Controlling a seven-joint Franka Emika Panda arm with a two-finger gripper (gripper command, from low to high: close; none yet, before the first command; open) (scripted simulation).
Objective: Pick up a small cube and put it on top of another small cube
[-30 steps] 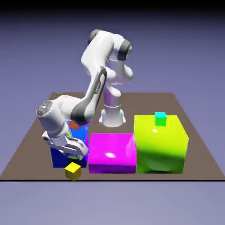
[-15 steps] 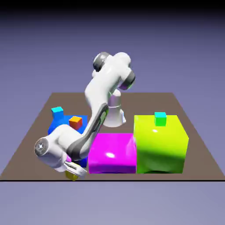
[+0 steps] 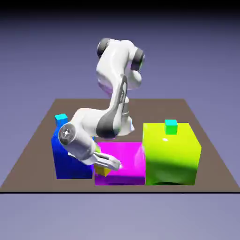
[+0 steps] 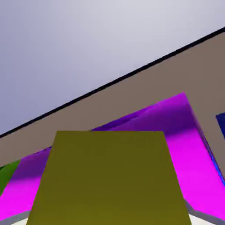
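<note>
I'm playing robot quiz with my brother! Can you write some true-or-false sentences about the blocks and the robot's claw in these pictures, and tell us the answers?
1. The gripper is shut on the yellow cube. True.
2. The turquoise cube sits on the magenta block. False: it sits on the lime-yellow block.
3. The yellow cube is already on the turquoise cube. False: they are far apart.
4. The magenta block stands between the blue block and the lime-yellow block. True.

Brown table [image 3: 206, 154]: blue [image 3: 65, 159], magenta [image 3: 129, 161], lime blocks [image 3: 173, 154]
</note>
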